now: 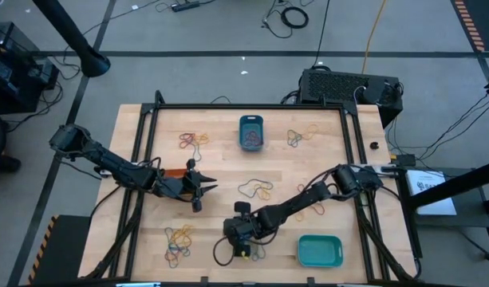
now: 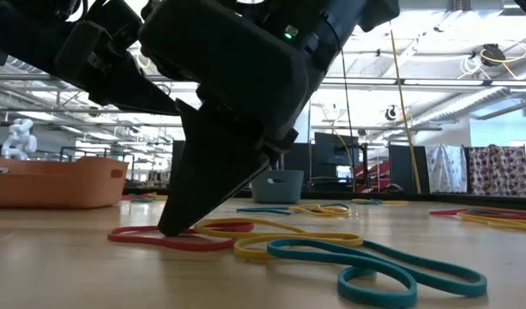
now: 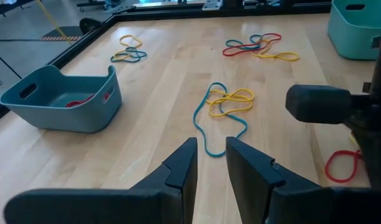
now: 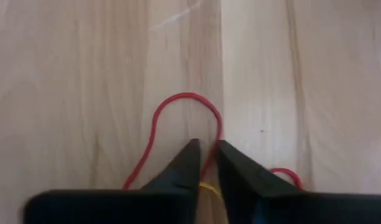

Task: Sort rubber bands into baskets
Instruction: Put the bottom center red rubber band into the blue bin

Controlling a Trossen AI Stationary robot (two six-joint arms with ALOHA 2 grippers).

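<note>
Right gripper (image 4: 204, 155) down on the bench (image 1: 228, 171) near the turquoise basket (image 1: 320, 251), fingers nearly together, pinching a red rubber band (image 4: 178, 102). Left gripper (image 3: 210, 163) hovering beside the orange basket (image 2: 52, 182), fingers slightly apart, empty. Teal-blue basket (image 1: 250, 131) at the far edge, well apart from the turquoise basket. Other rubber bands (image 1: 256, 190) scattered between.

Two matte black jointed arms carry wedge-shaped, tapering fingers (image 3: 178, 177). A small green light glows on the right gripper (image 2: 172, 230) housing; black cables trail behind.
</note>
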